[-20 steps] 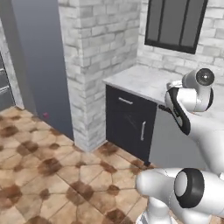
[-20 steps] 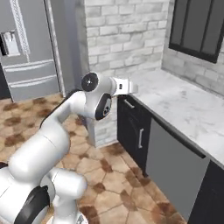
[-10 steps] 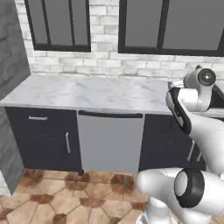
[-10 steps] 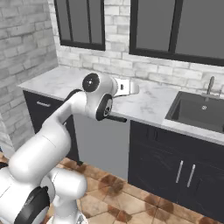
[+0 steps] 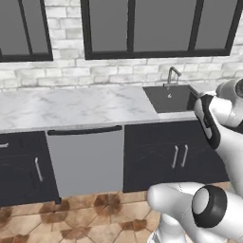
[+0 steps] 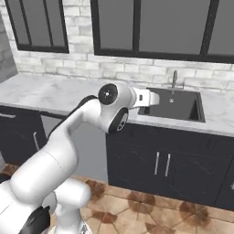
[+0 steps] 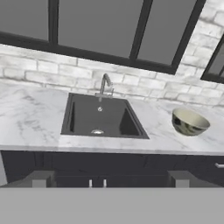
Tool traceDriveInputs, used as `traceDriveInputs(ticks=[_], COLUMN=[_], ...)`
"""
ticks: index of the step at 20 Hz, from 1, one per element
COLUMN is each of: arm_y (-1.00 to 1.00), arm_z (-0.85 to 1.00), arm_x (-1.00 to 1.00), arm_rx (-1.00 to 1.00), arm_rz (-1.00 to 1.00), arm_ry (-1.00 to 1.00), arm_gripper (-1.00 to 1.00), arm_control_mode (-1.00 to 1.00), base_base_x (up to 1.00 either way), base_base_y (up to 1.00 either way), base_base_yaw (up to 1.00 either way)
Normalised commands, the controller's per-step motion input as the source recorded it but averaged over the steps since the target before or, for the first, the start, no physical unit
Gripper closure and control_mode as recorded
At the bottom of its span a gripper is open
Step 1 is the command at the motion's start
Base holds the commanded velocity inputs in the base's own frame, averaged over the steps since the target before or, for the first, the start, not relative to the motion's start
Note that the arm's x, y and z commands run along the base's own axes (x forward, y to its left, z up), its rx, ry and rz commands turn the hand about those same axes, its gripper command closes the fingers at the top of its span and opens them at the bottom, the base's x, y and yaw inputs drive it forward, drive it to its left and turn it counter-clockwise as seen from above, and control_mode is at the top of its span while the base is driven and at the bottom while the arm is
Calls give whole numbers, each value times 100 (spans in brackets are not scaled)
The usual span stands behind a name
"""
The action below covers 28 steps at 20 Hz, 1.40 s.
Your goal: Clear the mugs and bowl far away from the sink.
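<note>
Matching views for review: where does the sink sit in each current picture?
Left base view: sink right of centre, recessed in the counter, beside the arm.
Right base view: sink right of centre, just past the hand.
Hand view: sink centre, left of the bowl.
Shared landmark: the faucet behind the basin.

Matte black sink (image 7: pixel 103 117) with grey metal faucet (image 7: pixel 105 84), set in white grey-veined marble counter (image 7: pixel 30 124). Bowl (image 7: pixel 189 121) looks olive-beige, maybe mottled outside; cabinets (image 6: pixel 167 164) black.

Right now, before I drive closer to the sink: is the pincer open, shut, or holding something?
Pincer: open and empty, fingertips spread wide, aimed at the sink.
</note>
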Motion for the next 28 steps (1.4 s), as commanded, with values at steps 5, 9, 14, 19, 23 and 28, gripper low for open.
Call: traceDriveInputs(ticks=[5, 9, 14, 19, 23, 28], arm_y=[0, 0, 0, 0, 0, 0], arm_z=[0, 0, 0, 0, 0, 0], arm_x=[0, 0, 0, 0, 0, 0], arm_rx=[0, 0, 0, 0, 0, 0], arm_rz=[0, 0, 0, 0, 0, 0], arm_ry=[0, 0, 0, 0, 0, 0], arm_gripper=[-100, -100, -100, -100, -100, -100], arm_control_mode=[100, 100, 100, 100, 100, 100], base_base_x=[4, 2, 24, 76, 100, 97], base_base_y=[-98, -100, -100, -32, 0, 1], base_base_yaw=[2, 0, -8, -32, -22, -16])
